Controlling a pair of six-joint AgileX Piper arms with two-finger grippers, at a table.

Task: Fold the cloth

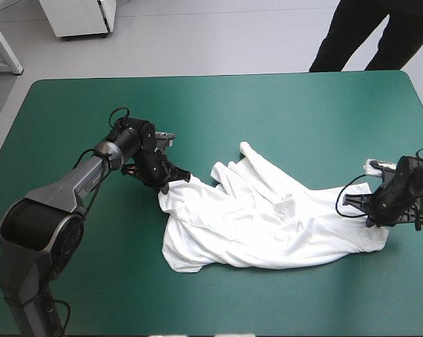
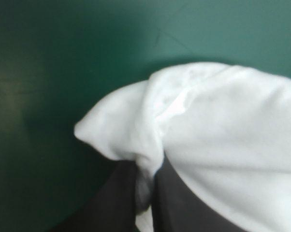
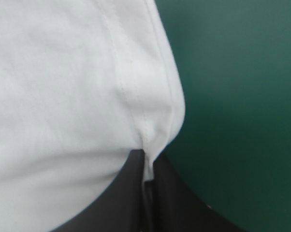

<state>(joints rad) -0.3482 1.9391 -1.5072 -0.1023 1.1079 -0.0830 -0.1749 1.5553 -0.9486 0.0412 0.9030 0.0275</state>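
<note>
High view takes in the table under its teal-green cover. On the middle and right of it the white T-shirt lies crumpled and drawn out sideways. At the cloth's left corner the left gripper sits low over the cover. The left wrist view shows its black fingers all but closed on a bunched fold of fabric. At the opposite end, near the table's right edge, the right gripper pinches the stitched hem, its two fingers nearly meeting with the sheet caught between them.
</note>
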